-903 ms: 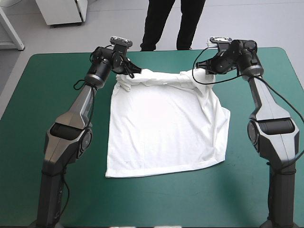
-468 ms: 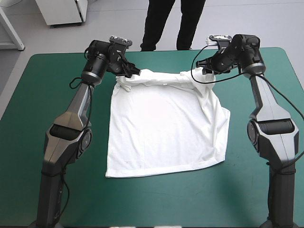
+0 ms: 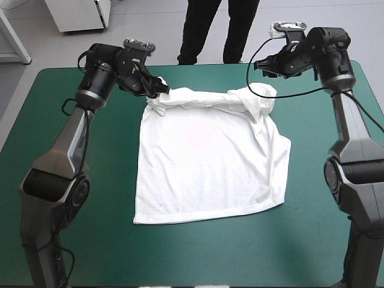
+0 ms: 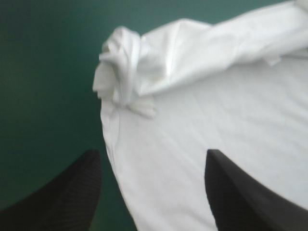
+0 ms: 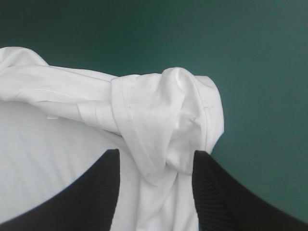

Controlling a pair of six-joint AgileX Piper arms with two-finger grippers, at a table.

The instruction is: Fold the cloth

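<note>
— Well, seeing the T-shirt [image 3: 204,162] spreading flat across the teal-green table [image 3: 198,252] from the near hem, then bunching into a roll along the far edge.

— Right, and hovering just above its two far corners: keeping the left gripper [image 4: 152,154] wide open and the right gripper [image 5: 156,155] about half open, gripping nothing, probably lining up to pinch those bunched ends for folding. Spotting no containers anywhere.

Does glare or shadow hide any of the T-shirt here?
High view: the T-shirt is washed to flat white mid-body, creases showing only along its bunched far edge. Left wrist view: its bunched corner glares. Right wrist view: even light, hem stitching visible.
</note>
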